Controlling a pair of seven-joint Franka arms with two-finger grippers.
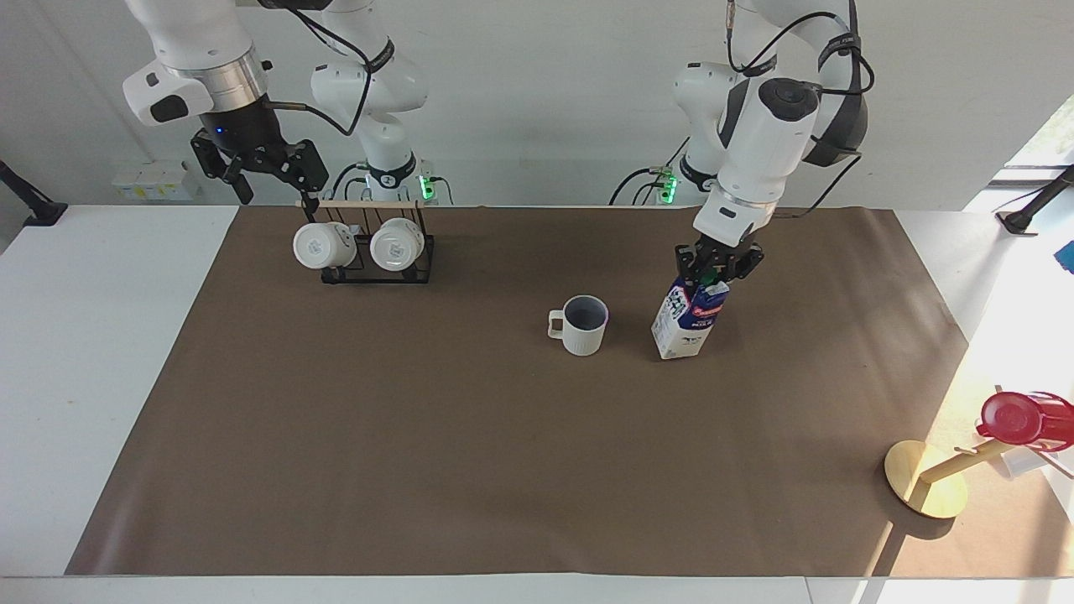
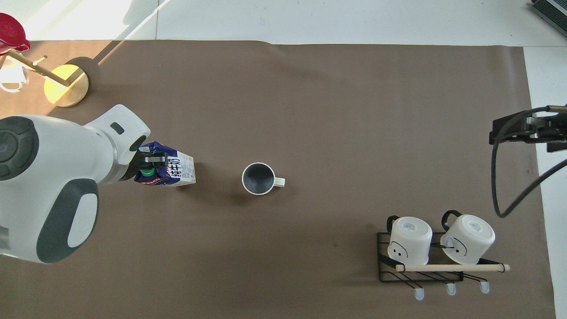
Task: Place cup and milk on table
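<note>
Black wire rack (image 1: 377, 267) holding two white mugs (image 1: 321, 245) at right arm's end; red cup (image 1: 1015, 418) on wooden stand (image 1: 925, 489) at left arm's end

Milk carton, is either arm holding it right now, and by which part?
Yes. The left gripper holds the milk carton by its slanted top, at the green cap. The right gripper holds nothing.

The left gripper (image 1: 716, 267) clamps the milk carton (image 1: 687, 321) by its top, beside the cream mug (image 1: 582, 325). The right gripper (image 1: 267, 178) hangs open above the mug rack (image 1: 373, 243).
</note>
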